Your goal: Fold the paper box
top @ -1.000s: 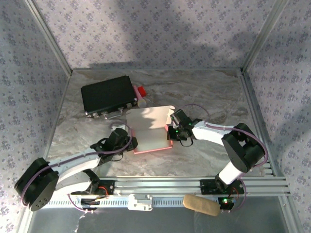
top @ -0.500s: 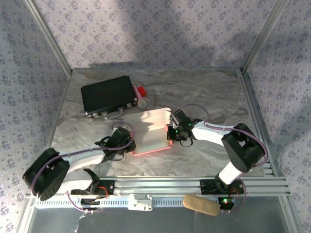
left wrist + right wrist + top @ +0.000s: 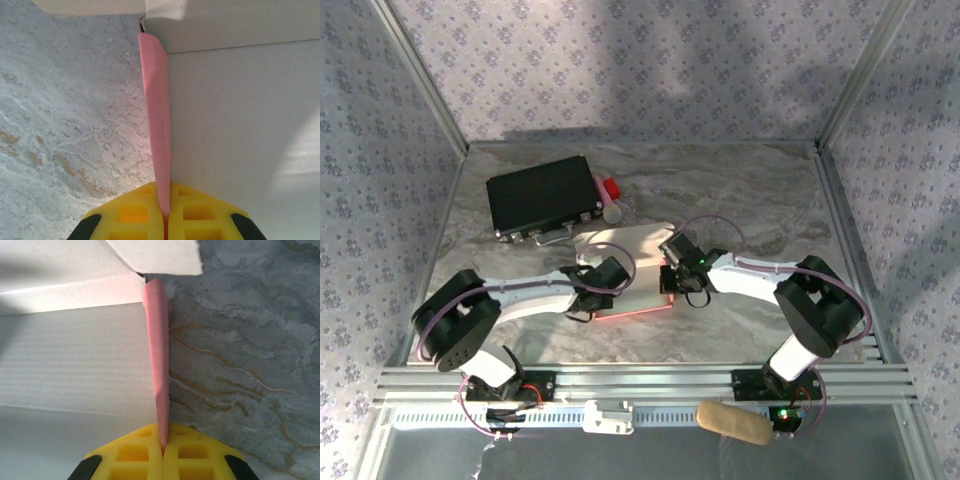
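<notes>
The paper box (image 3: 642,258) lies partly folded in the middle of the marbled desk (image 3: 750,190), pale inner side up, between the 2 arms. The left gripper (image 3: 165,220) is pinched tight on the box's upright pink left flap, its yellow fingertips meeting on the edge. The right gripper (image 3: 161,452) is clamped the same way on the upright pink right flap. A black case (image 3: 542,197) sits near the desk's far left corner.
</notes>
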Tool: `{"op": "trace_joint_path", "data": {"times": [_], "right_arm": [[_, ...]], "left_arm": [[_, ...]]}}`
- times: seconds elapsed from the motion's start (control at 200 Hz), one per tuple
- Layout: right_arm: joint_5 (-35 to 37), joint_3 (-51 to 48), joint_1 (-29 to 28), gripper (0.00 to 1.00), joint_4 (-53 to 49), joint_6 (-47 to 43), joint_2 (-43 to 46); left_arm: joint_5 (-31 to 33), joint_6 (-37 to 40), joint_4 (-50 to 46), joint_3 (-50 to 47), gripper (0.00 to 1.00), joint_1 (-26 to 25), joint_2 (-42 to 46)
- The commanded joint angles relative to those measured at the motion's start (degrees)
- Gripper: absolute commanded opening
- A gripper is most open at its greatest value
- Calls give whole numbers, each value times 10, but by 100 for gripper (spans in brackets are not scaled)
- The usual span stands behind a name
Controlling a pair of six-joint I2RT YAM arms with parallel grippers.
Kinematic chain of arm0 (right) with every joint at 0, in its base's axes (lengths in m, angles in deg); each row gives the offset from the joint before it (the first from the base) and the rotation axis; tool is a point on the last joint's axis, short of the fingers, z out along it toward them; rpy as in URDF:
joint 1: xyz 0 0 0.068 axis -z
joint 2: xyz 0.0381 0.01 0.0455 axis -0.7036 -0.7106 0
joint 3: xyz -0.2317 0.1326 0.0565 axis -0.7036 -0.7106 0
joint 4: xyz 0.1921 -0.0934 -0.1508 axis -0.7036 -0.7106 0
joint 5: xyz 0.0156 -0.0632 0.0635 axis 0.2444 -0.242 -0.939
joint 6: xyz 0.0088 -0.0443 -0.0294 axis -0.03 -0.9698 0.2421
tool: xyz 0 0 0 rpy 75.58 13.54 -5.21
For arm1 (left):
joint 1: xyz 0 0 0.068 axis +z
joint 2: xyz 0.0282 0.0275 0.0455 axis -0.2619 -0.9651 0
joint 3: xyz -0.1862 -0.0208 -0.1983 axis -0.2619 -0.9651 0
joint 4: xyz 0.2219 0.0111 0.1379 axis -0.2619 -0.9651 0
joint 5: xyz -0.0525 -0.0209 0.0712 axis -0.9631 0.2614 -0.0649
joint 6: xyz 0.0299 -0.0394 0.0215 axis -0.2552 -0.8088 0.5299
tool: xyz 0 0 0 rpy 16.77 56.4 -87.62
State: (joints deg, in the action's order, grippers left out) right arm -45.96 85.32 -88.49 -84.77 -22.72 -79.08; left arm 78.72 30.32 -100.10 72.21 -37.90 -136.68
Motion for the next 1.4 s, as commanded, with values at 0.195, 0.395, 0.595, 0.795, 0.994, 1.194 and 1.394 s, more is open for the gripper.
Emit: {"op": "trace_joint_path", "data": {"times": [0.195, 0.395, 0.595, 0.795, 0.994, 1.194, 1.394], "right_arm": [[-8, 15, -18, 0, 8, 5, 10], [-13, 9, -18, 0, 19, 4, 6], [-18, 3, -15, 0, 27, 4, 4], [-22, 3, -14, 0, 28, 6, 0], [-24, 6, -14, 0, 26, 5, -1], [-23, 7, -15, 0, 25, 6, -8], [-41, 4, -7, 0, 33, 8, -10]], "left_arm": [[46, -4, -67, 27, 0, -17, -80], [36, 7, -32, 10, 25, -19, -40], [24, 51, -6, 4, 47, -16, 53], [-49, 77, 66, -41, 48, 28, 122], [-76, 82, 94, -84, 49, 58, 176], [-90, 85, 118, -113, 57, 68, 251], [-138, 52, 163, -188, 57, 122, 344]]}}
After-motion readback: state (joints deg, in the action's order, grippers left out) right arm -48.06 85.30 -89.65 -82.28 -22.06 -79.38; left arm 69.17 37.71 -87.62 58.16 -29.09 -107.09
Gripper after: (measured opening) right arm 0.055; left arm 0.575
